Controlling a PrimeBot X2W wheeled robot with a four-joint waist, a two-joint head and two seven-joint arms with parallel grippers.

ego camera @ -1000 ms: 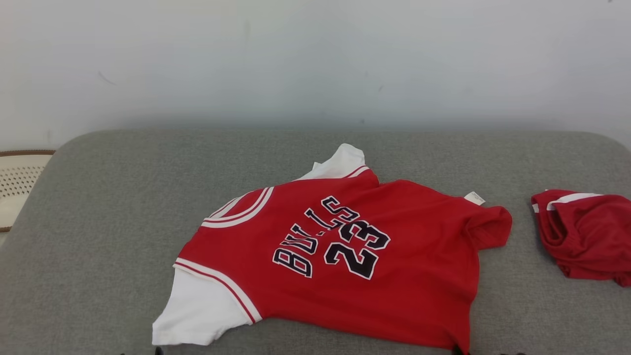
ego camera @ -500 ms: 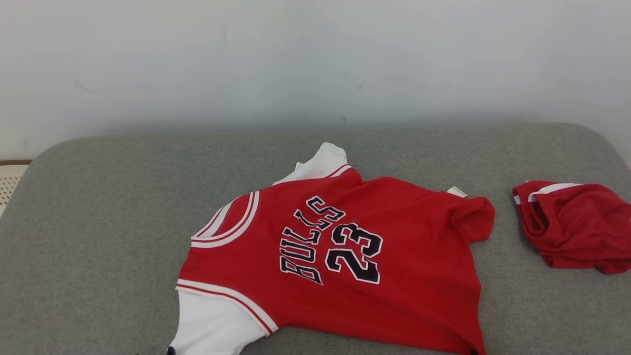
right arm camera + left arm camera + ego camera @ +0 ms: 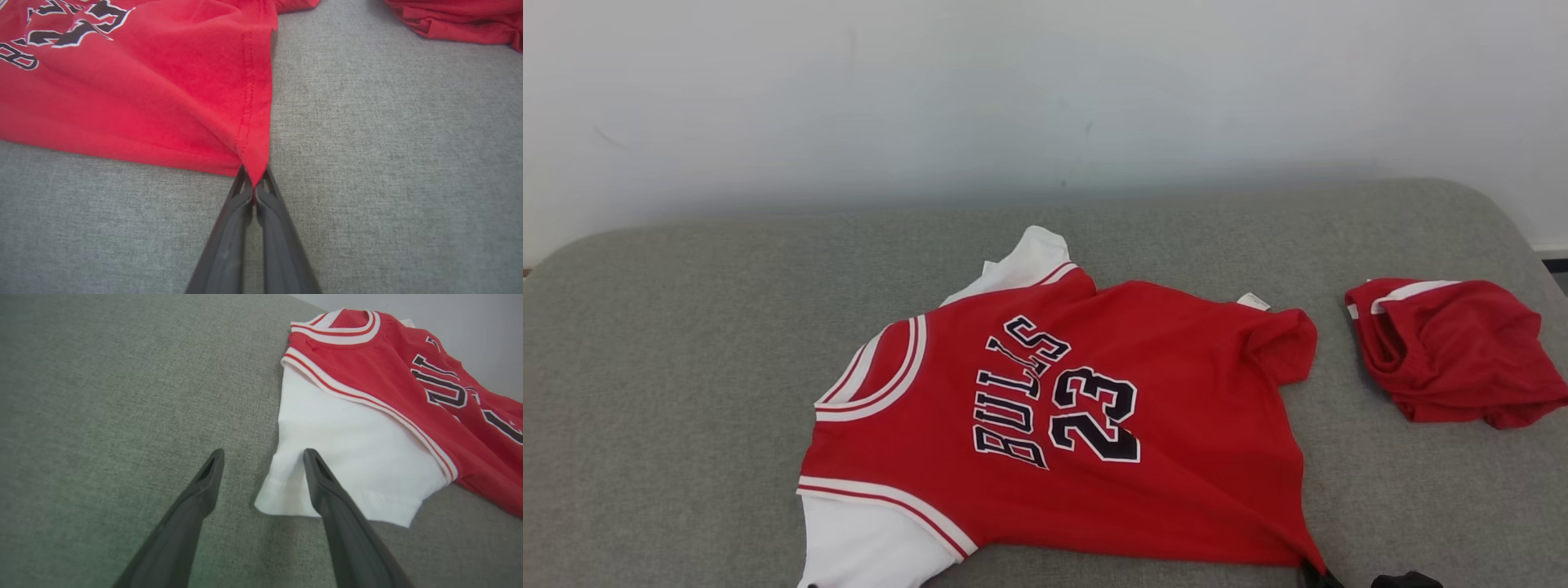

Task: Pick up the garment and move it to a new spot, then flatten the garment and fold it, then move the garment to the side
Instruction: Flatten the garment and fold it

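Your right claw (image 3: 254, 192) is pinched tight on the near hem corner (image 3: 251, 155) of the shirt (image 3: 1094, 425). The cloth there is pulled up into a little tent. Your left claw (image 3: 263, 454) is wide open and holds nothing. One finger (image 3: 322, 486) hangs over the white sleeve (image 3: 351, 457) and the other over the bare cushion (image 3: 102, 416), with the sleeve's edge between them. You cannot tell from here if they touch the cloth.

The shirt lies in the middle of the grey cushion, print side up. In the head view the pinched corner is at 5 o'clock of the shirt, and the white sleeve is at 7 o'clock. A red heap (image 3: 1454, 351) sits apart at 3 o'clock.

The shirt looks thin, soft and light. It will likely flop and bunch, and it may drag on the fuzzy cushion if you pull from one corner. So take hold at edges and corners, where the seams make it thicker. The sleeve end or the shoulder would suit your left claw, to match the hem corner on the right. Pinch deep so it does not slide out.

The shirt's long way runs from 9 o'clock to 3 o'clock. The collar (image 3: 886, 371) points to 9 and the hem to 3. The far hem corner (image 3: 1278, 347), at 2 o'clock, is curled over and will need smoothing.
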